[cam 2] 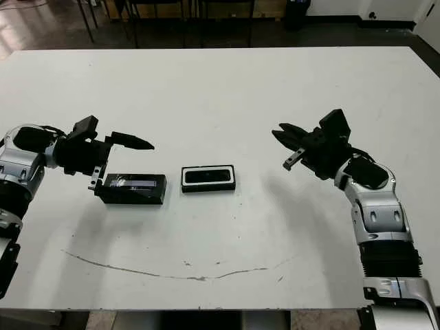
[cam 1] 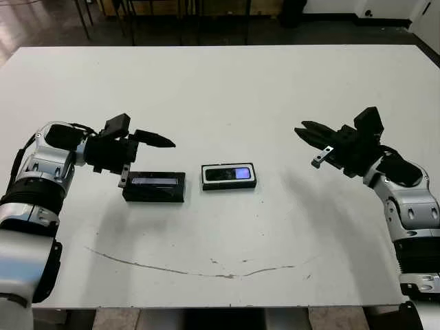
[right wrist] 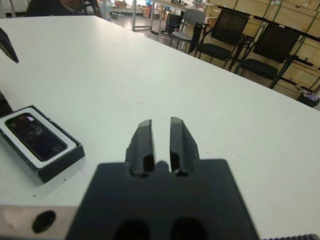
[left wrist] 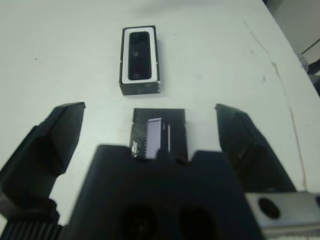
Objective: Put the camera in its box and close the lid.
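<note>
While chairs (right wrist: 220,37) stand beyond the scuffed white table (cam 1: 220,82), left gripper (cam 1: 141,158) gapes, right gripper (right wrist: 161,137) nearly closed, both empty.

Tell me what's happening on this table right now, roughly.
The camera already lies inside the box near the table's middle, with the box uncovered. The lid lies flat on the white table to the robot's left of the box, apart from it. The left end effector is open just above the lid's left end, gripping nothing. The right end effector is off to the right, above bare table, fingers nearly together and empty. Closing the lid remains.
</note>
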Tool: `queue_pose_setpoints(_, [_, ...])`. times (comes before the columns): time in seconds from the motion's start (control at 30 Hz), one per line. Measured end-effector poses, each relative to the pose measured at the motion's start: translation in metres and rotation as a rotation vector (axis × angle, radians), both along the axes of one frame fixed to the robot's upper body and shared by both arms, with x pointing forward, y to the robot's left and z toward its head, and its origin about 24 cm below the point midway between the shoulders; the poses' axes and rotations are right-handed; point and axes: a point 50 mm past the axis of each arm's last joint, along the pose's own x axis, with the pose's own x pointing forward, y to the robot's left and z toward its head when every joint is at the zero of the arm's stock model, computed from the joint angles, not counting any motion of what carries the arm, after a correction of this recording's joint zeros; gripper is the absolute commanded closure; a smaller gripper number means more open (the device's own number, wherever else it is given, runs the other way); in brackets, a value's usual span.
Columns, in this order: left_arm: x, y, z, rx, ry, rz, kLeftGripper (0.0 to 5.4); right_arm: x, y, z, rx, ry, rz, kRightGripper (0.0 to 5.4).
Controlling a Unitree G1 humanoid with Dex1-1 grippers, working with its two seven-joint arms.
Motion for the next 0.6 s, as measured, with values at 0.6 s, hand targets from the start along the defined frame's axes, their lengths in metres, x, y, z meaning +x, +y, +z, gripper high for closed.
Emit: queue_pose_setpoints(0.6, [-0.009,0.02,-0.027,0.217,0.07,0.055,0.01,0.0,-0.003,-0.004,-0.009,0.013,-0.006,5.4])
